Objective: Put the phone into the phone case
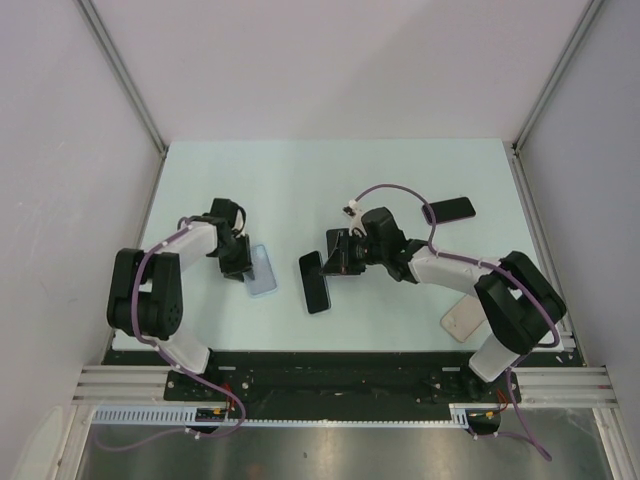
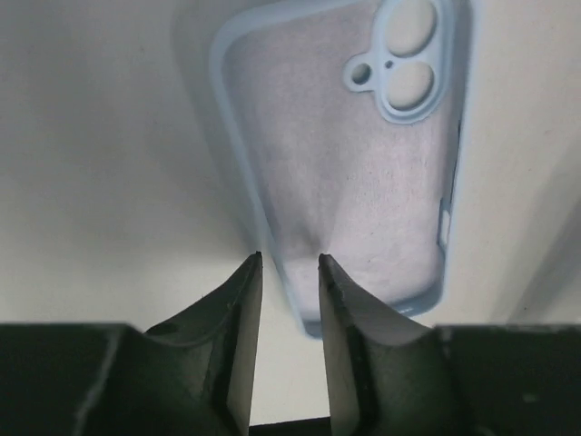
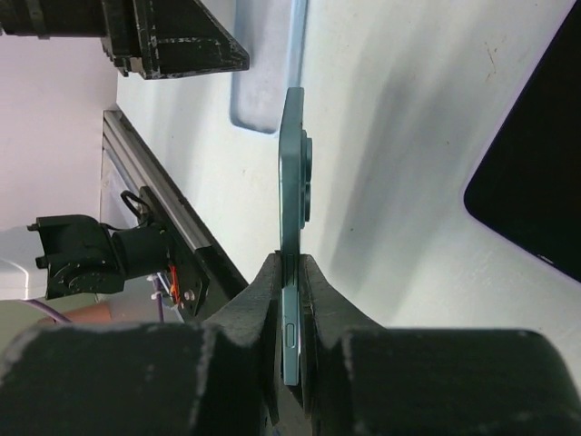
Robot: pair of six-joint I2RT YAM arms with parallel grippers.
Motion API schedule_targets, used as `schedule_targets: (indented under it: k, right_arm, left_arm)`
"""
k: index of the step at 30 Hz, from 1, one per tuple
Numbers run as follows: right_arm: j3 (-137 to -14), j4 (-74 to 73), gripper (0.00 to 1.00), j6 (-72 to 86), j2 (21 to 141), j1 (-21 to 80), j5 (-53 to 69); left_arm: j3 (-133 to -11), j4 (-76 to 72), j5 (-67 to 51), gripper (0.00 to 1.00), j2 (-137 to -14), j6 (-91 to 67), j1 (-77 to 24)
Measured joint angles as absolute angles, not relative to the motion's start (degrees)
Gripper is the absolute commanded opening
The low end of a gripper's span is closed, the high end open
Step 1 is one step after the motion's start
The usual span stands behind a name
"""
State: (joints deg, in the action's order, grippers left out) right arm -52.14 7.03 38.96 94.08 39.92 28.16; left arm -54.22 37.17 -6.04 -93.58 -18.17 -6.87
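The light blue phone case (image 1: 262,270) lies flat on the table, inside up, with its camera cut-out at the far end (image 2: 354,182). My left gripper (image 1: 240,262) is open by a narrow gap (image 2: 289,262). Its tips sit over the case's left rim near the near corner, without clamping it. My right gripper (image 1: 335,255) is shut (image 3: 290,259) on one long side of the teal phone (image 3: 292,154). The phone is held off the table just right of the case, black screen towards the top camera (image 1: 314,282). The case's end also shows in the right wrist view (image 3: 263,82).
A second black phone (image 1: 452,210) lies at the back right. A black slab's rounded corner (image 3: 536,173) shows at the right wrist view's edge. A pale flat case or phone (image 1: 465,320) lies under the right arm. The left gripper's fingers (image 3: 172,36) are beside the case.
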Motion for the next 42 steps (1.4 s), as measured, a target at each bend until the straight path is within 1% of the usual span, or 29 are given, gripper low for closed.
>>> schedule_targets:
  k: [1,3,4,6,14,15,17,18,21,22,23,25,26,29,30,31,32,33,37,42]
  right_arm:
    - [-51.64,7.07,0.0,38.96,93.3,39.92,28.08]
    - [-50.89,7.07,0.0,39.03,92.12,39.79,28.03]
    - [-50.54,7.11,0.0,39.13,91.59,39.75,28.03]
    - [-49.84,7.16,0.0,39.35,90.8,39.48,28.08]
    - [-46.87,6.79,0.0,39.86,89.76,35.77,28.51]
    - [-46.72,6.57,0.0,39.86,89.47,35.27,28.56]
    - [-46.72,6.48,0.0,40.1,89.03,34.48,28.8]
    - [-46.72,6.66,0.0,40.36,88.79,34.17,28.93]
    - [-46.72,7.81,0.0,41.41,88.66,33.85,29.19]
    - [-46.72,8.16,0.0,41.95,88.66,33.87,29.32]
    - [-46.72,8.58,0.0,42.46,88.66,33.91,29.43]
    - [-46.72,9.52,0.0,43.59,88.68,34.09,29.43]
    - [-46.72,10.02,0.0,44.14,88.82,34.15,29.47]
    - [-46.72,12.34,0.0,46.04,90.0,34.57,30.04]
    - [-46.72,12.88,0.0,46.7,90.54,34.74,30.17]
    - [-46.72,13.54,0.0,47.46,91.15,34.96,30.44]
    - [-46.72,14.24,0.0,48.29,91.79,35.22,30.63]
    - [-46.72,15.07,0.0,49.15,92.42,35.48,30.81]
    - [-46.72,17.47,0.0,52.07,94.3,36.36,30.87]
    - [-46.72,20.64,0.0,54.81,97.45,37.34,30.39]
  left_arm:
    - [-54.22,36.97,-5.87,0.22,-93.58,-18.28,-7.29]
    - [-54.22,36.51,-5.54,0.16,-93.58,-18.59,-8.8]
    - [-54.22,36.16,-5.37,0.1,-93.58,-18.92,-10.0]
    - [-54.17,35.2,-5.23,0.01,-93.54,-19.68,-12.25]
    - [-53.08,31.31,-5.54,0.01,-92.55,-23.27,-22.63]
    - [-53.08,31.14,-5.69,0.06,-92.55,-23.77,-23.31]
    - [-53.08,31.07,-6.37,0.11,-92.55,-24.99,-24.38]
    - [-53.08,31.11,-6.44,0.22,-92.55,-25.61,-24.56]
    - [-53.08,31.22,-6.5,0.49,-92.55,-27.22,-24.56]
    - [-53.08,31.27,-6.63,0.52,-92.44,-27.83,-24.51]
    - [-52.99,31.14,-7.05,0.53,-92.16,-28.36,-24.51]
    - [-51.77,29.67,-8.58,0.53,-90.61,-29.5,-24.49]
    - [-50.7,29.1,-9.45,0.52,-89.19,-30.17,-24.47]
    - [-48.66,28.77,-10.79,0.35,-84.6,-31.86,-24.12]
    - [-48.58,28.71,-11.05,0.2,-83.37,-32.1,-23.81]
    - [-48.58,28.36,-11.25,0.13,-82.41,-32.18,-23.22]
    - [-48.58,27.92,-11.49,0.02,-81.76,-32.36,-22.35]
    - [-48.58,27.55,-11.62,0.0,-81.38,-32.38,-21.21]
    - [-47.4,26.13,-12.01,0.0,-81.34,-32.49,-16.88]
    - [-44.23,24.12,-13.58,0.0,-81.6,-32.64,-16.12]
